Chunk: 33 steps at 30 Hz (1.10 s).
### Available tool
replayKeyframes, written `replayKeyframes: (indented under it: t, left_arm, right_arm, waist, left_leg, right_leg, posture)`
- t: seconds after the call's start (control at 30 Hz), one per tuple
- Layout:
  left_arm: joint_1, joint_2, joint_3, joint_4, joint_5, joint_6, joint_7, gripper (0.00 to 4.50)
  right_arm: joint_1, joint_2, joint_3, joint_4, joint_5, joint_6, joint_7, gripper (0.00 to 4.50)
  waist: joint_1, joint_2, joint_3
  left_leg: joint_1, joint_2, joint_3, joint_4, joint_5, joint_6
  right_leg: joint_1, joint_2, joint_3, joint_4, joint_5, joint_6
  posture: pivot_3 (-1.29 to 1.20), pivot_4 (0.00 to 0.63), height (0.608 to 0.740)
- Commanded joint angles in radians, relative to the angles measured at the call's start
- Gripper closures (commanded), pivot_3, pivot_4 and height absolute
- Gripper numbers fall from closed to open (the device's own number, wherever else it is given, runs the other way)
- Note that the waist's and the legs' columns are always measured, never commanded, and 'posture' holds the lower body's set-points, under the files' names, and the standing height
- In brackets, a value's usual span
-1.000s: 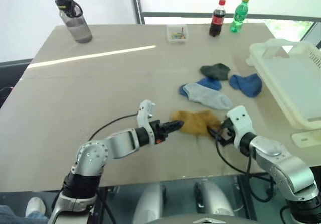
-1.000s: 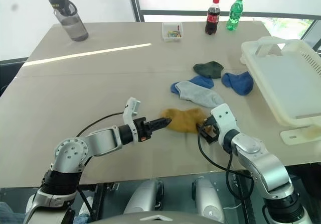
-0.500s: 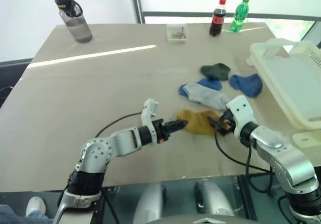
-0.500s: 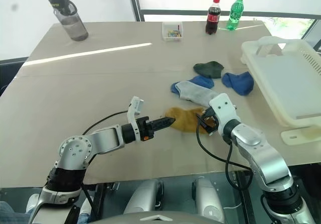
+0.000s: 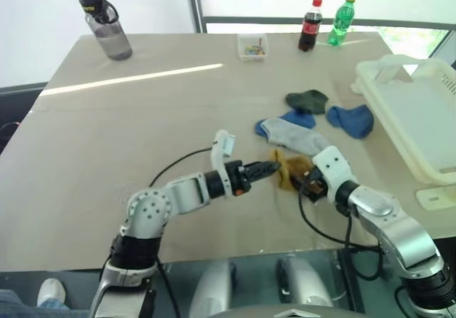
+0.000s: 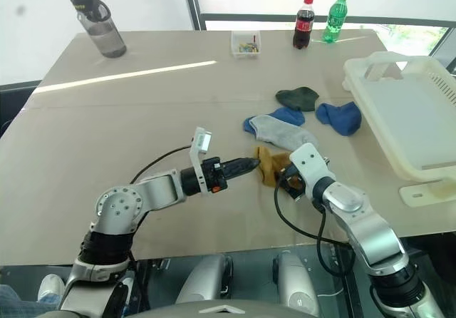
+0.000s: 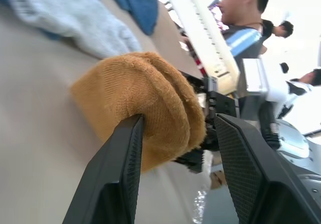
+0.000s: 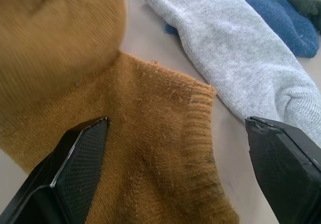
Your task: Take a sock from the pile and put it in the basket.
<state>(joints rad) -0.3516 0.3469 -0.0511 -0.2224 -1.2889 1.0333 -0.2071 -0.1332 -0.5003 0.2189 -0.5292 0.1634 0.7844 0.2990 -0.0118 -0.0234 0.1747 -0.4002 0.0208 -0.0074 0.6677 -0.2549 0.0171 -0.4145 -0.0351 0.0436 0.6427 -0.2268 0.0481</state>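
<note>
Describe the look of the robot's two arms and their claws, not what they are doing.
Both arms are silver-grey metal with rounded joints and black bands. The left claw has two black tapered fingers, an orange mark behind them and a white bracket above the wrist. The right claw is black behind a white housing. A black cable loops from each forearm.

- left gripper (image 5: 273,167) shifted right, its end of the mustard sock (image 5: 288,170) lifted and folded over
- sock now bunched, earlier flat on table (image 5: 142,118)
- right gripper (image 5: 305,185) still at the sock, fingers wide apart
</note>
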Motion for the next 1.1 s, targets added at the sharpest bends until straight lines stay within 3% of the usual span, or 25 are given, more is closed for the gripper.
replayKeyframes:
  t: [0.03,0.2,0.5,0.8,0.93,1.1]
  left_arm:
    - [-0.045,-0.039,-0.028,0.024,0.047,-0.006,-0.087,2.17]
    - [-0.086,-0.077,-0.061,0.078,0.134,-0.008,-0.175,2.17]
    - [-0.168,-0.131,-0.083,0.228,0.284,-0.020,-0.301,2.17]
    - [-0.181,-0.168,-0.085,0.285,0.371,-0.014,-0.397,2.17]
    - [-0.180,-0.173,-0.089,0.285,0.383,0.000,-0.442,2.17]
    - [-0.178,-0.176,-0.096,0.279,0.389,0.009,-0.513,2.17]
  right_arm:
    - [-0.007,0.019,0.010,0.000,-0.014,0.013,0.005,0.00]
    - [-0.016,0.050,-0.016,-0.017,-0.012,0.034,0.002,0.00]
    - [-0.042,0.030,-0.196,-0.210,0.131,0.214,0.057,0.00]
    - [0.097,-0.082,-0.499,-0.303,0.317,0.391,0.184,0.00]
    - [0.064,0.059,-0.651,-0.276,0.428,0.514,0.127,0.00]
    - [-0.021,0.264,-0.709,-0.245,0.476,0.601,0.015,0.00]
  waist:
    - [0.000,0.000,0.000]
    - [-0.003,0.000,0.000]
    - [0.000,0.000,0.000]
    - [0.003,0.000,0.000]
    - [-0.004,0.000,0.000]
    - [-0.004,0.001,0.000]
  left_leg:
    - [0.000,0.000,0.000,0.000,0.000,0.000]
    - [0.000,0.000,0.000,0.000,0.000,0.000]
    - [-0.001,0.000,-0.001,0.000,0.000,0.000]
    - [-0.002,0.000,-0.002,0.000,0.000,0.000]
    - [-0.001,0.000,-0.001,0.000,0.000,0.000]
    - [0.000,0.001,-0.002,0.000,0.000,0.000]
  right_leg:
    - [0.000,0.000,0.000,0.000,0.000,0.000]
    - [0.000,0.000,0.000,0.000,0.000,0.000]
    - [0.000,0.001,0.000,0.000,0.002,0.004]
    - [0.000,0.000,-0.001,-0.001,0.002,0.004]
    - [0.000,0.000,0.000,0.000,0.002,0.004]
    - [0.000,0.002,-0.001,0.001,0.002,0.004]
  posture:
    - [0.00,0.150,0.740]
    - [0.00,0.150,0.740]
    - [0.00,0.150,0.740]
    - [0.00,0.150,0.740]
    - [0.00,0.150,0.740]
    - [0.00,0.150,0.740]
